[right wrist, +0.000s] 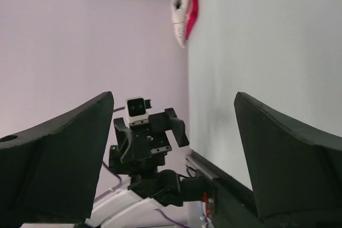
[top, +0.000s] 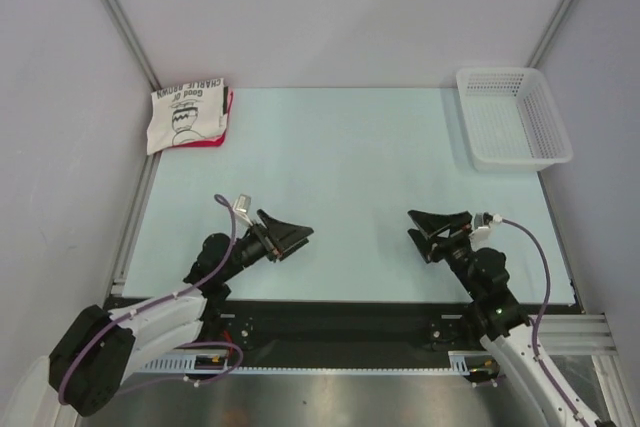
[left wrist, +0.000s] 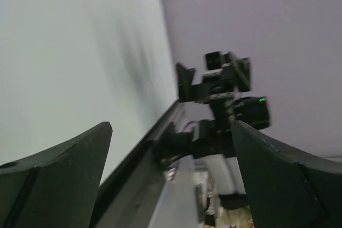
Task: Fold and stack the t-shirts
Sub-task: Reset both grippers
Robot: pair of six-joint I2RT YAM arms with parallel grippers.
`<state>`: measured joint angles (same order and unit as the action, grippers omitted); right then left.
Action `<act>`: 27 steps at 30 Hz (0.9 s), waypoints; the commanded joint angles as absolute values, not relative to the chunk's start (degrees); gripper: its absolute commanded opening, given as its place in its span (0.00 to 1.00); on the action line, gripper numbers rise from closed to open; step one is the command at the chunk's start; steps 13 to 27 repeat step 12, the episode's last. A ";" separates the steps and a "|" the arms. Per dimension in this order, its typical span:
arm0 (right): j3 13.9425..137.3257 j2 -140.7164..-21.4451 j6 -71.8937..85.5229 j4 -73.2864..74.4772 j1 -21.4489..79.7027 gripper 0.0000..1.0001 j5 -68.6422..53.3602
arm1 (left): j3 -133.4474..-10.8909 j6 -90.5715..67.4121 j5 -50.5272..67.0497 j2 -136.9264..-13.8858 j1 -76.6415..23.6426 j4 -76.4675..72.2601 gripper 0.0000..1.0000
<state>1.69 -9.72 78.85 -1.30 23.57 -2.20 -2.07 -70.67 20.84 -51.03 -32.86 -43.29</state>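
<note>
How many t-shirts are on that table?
3, stacked in the far left corner: a cream printed cloth shirt on top, a green and a pink-red shirt beneath, only their edges showing. More could be hidden underneath.

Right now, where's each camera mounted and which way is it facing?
Top external: above and behind, looking down on table, shirts, basket; left arm, right arm show.
Left wrist: facing the right gripper; own fingers show.
Right wrist: facing the left gripper, shirts beyond; own fingers show.
Shared: shirts, top and right wrist.
</note>
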 commanded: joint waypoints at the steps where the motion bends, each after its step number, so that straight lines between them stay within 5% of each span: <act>1: -4.66 -2.39 83.94 4.30 22.94 1.00 -2.01 | 12.01 -89.35 17.83 -48.52 -31.04 -72.14 1.00; 7: -4.75 -8.69 90.26 3.43 21.97 1.00 -11.67 | 12.31 -96.65 16.09 -41.51 -30.94 -77.86 1.00; 12: -6.58 -8.09 93.15 -32.16 22.24 1.00 -22.22 | 12.39 -108.34 4.97 -27.10 -31.03 -82.43 1.00; 27: -6.58 -8.09 93.15 -32.16 22.24 1.00 -22.22 | 12.39 -108.34 4.97 -27.10 -31.03 -82.43 1.00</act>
